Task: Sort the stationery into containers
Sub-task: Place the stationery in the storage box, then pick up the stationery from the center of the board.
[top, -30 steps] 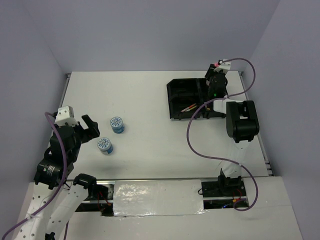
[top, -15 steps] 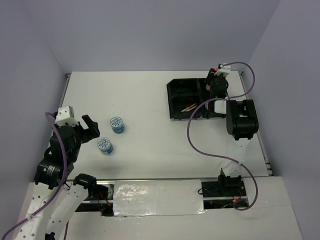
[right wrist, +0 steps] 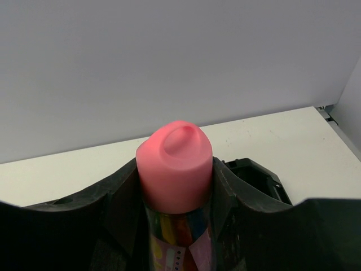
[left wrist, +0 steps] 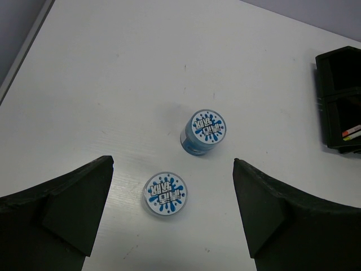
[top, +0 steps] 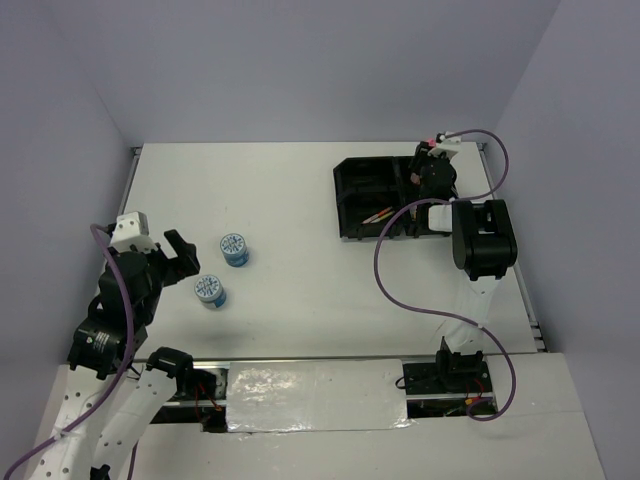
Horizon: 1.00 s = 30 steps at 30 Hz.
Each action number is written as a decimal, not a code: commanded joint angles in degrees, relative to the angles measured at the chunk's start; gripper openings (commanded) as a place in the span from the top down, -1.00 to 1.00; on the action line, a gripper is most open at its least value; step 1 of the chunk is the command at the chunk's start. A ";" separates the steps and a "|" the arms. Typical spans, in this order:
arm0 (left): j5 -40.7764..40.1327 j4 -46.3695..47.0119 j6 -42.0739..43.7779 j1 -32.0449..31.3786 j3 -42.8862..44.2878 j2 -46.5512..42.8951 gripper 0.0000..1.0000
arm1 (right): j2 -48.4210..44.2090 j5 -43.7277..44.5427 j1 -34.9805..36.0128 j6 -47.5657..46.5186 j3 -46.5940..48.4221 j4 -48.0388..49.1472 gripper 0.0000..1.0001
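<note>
Two round blue-white lidded jars (top: 234, 249) (top: 210, 291) stand on the white table at the left; in the left wrist view they show as one jar (left wrist: 206, 130) farther off and one (left wrist: 166, 193) nearer. My left gripper (top: 176, 257) (left wrist: 172, 164) hovers open just left of them, with nothing between its fingers. The black tray (top: 345, 185) (left wrist: 338, 59) sits at the far right, with thin pens (top: 378, 214) (left wrist: 351, 132) in a near compartment. My right gripper (top: 433, 172) (right wrist: 176, 165) is over the tray's far right part, shut on the pink-capped glue stick (right wrist: 175, 169), held upright.
A purple cable (top: 385, 270) loops from the right arm over the table beside the tray. The right arm's black elbow link (top: 483, 240) hangs just right of the tray. Walls close in the table at the back and on both sides.
My right gripper with the glue stick has come down slightly over the tray. The left arm and both jars have stayed put.
</note>
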 commanded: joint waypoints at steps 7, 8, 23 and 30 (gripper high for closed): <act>0.49 2.61 0.78 -0.28 -0.18 -1.19 -0.99 | -1.76 -1.25 -0.31 -0.01 -0.86 7.56 -0.23; 0.49 2.52 0.78 -0.28 -0.18 -1.19 -0.99 | -1.76 -1.33 -0.22 -0.01 -0.95 7.65 -0.26; 0.58 2.61 0.78 -0.37 -0.18 -1.19 -0.99 | -7.81 -5.12 -0.14 1.13 0.63 -0.42 -0.99; -0.30 2.26 0.34 -0.37 0.00 -0.84 -0.99 | -15.55 11.03 6.00 0.53 12.04 -20.71 -0.99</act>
